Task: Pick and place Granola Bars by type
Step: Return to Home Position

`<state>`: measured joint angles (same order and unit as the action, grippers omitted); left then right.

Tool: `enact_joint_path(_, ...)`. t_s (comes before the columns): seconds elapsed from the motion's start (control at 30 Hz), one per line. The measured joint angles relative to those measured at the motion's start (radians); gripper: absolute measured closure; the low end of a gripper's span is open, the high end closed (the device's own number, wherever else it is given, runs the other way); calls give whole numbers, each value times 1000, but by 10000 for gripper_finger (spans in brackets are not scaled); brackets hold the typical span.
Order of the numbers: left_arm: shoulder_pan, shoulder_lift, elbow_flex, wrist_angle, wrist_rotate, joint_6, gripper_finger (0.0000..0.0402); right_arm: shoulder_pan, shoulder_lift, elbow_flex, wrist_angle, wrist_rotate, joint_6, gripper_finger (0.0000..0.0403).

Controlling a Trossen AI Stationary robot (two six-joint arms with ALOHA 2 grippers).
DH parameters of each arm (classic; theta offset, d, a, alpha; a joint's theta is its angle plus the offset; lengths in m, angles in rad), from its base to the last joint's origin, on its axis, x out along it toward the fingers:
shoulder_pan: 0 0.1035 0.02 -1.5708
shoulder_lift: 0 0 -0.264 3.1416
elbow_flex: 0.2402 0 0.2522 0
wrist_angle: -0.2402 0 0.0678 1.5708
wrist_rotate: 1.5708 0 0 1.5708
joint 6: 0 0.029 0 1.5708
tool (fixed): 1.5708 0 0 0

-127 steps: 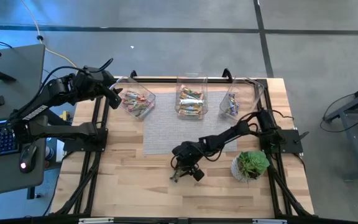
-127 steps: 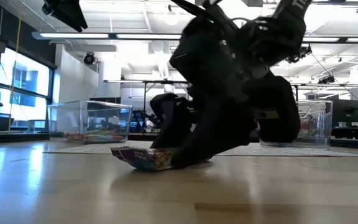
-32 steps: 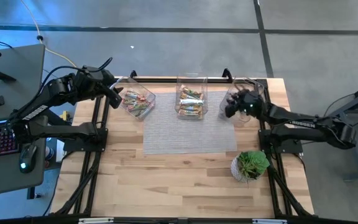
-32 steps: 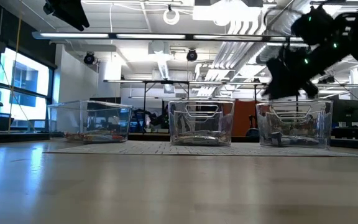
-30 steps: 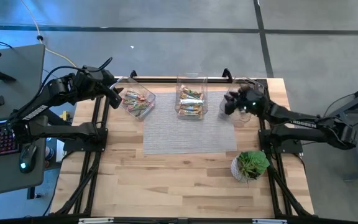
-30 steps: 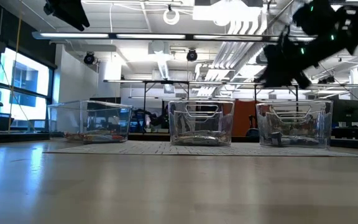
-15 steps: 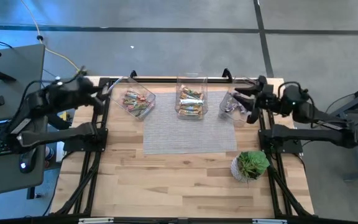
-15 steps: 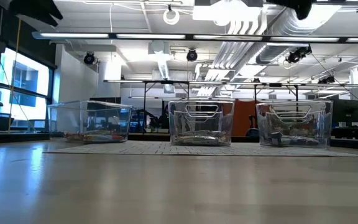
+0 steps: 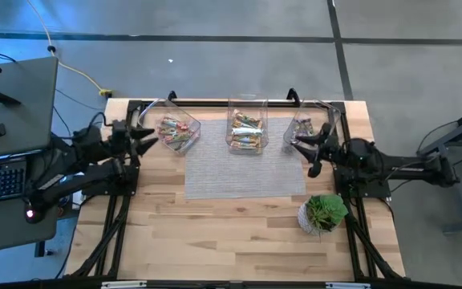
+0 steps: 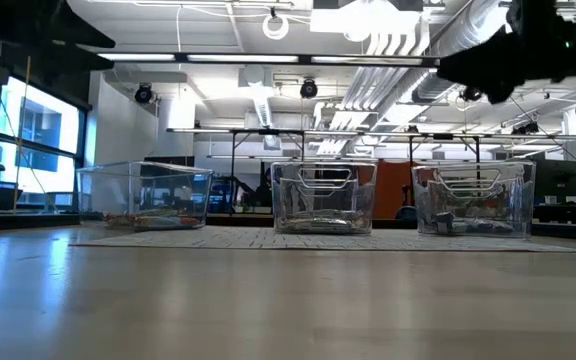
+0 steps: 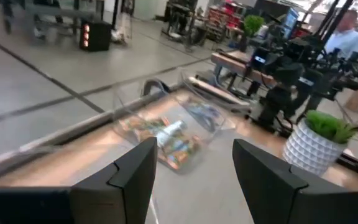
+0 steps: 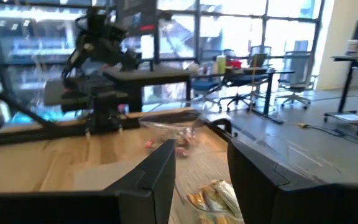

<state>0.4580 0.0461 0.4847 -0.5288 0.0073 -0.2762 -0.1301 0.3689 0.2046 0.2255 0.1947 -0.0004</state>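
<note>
The granola bars lie sorted in three clear bins along the table's far edge: left bin [image 9: 175, 132], middle bin [image 9: 245, 128] and right bin [image 9: 307, 127]. The low view shows the same bins [image 10: 143, 195], [image 10: 323, 197], [image 10: 473, 198]. My left gripper [image 9: 147, 138] hangs open at the left bin's left side, pointing level toward the right; its wrist view shows bars [image 11: 166, 140] beyond the spread fingers. My right gripper [image 9: 305, 151] stands partly shut over the right bin's near edge, pointing toward the left. Neither holds anything.
A grey woven mat [image 9: 243, 168] lies under and in front of the bins. A small green plant in a white pot [image 9: 323, 213] stands near the right arm's base. Bare wooden tabletop [image 9: 215, 241] fills the near half. A person [image 11: 347, 37] shows in the room beyond.
My left arm has folded down and moved toward the table's near side, so its gripper now lies lower and level beside the left bin. My right arm has pulled back toward the right edge, and its gripper has turned and come up to the right bin from the near side.
</note>
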Motion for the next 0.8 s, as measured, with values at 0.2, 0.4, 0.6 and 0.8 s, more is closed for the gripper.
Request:
enact_joint_path(0.2, 0, -38, 59, -77, -111, -7, 197, 0, -162, -137, 40, 31, 45, 273)
enact_joint_path(0.4, 0, -39, 45, -62, -88, -5, 197, 0, -296, -194, 13, -11, 33, 273)
enact_joint_path(0.6, 0, -39, -151, 195, -42, -21, 197, 0, -347, -194, -76, 13, 28, 273)
enact_joint_path(0.8, 0, -35, -335, 450, 30, -21, 197, 0, -341, -194, -167, 5, 148, 273)
